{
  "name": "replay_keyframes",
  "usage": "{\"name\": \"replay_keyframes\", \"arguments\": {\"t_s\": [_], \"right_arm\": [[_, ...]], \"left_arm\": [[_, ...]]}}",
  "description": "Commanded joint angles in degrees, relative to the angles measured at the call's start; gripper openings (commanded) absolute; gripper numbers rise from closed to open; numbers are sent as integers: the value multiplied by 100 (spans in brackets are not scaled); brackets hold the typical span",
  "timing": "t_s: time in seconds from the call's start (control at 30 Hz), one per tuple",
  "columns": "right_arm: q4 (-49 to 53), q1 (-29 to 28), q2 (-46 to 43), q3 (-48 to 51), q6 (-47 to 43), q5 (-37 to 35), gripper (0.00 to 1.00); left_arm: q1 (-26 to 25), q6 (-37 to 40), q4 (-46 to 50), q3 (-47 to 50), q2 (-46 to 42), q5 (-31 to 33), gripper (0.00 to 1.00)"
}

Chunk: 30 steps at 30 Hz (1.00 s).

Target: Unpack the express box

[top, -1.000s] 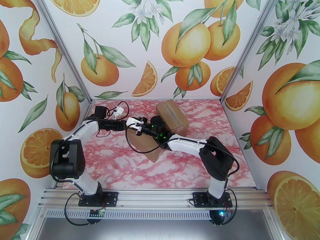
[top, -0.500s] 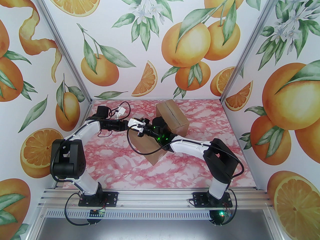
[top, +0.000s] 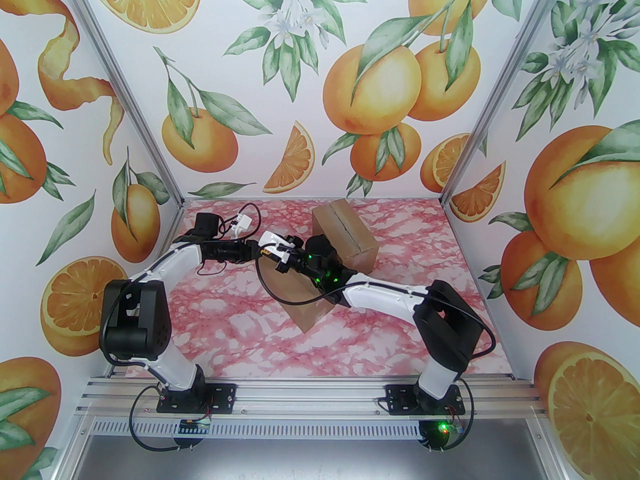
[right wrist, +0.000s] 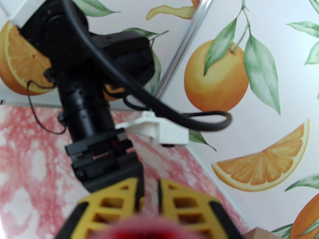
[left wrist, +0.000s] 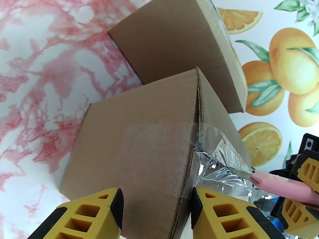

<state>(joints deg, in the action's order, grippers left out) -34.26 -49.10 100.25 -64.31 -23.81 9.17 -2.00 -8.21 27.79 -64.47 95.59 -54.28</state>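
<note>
Express box [left wrist: 139, 158] on table [top: 350, 348], beside second carton [left wrist: 174, 46]. Likely light, stiff cardboard; loose tape [left wrist: 224, 155] flimsy. Left gripper [left wrist: 157, 195] spread at box edge; right gripper [right wrist: 150, 190] clamped on pink knife [left wrist: 279, 185]. Best hold: side walls.

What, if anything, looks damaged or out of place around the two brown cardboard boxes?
The clear packing tape on the nearer brown cardboard box is torn and crumpled at its edge, where the blade of the pink utility knife in the right gripper meets it. Nothing else stands out.
</note>
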Motion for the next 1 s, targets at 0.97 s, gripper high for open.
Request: {"name": "replay_keyframes", "arguments": {"t_s": [0.97], "right_arm": [[-575, -218, 258, -98, 843, -976, 0]], "left_arm": [[-13, -398, -162, 532, 39, 1139, 47]]}}
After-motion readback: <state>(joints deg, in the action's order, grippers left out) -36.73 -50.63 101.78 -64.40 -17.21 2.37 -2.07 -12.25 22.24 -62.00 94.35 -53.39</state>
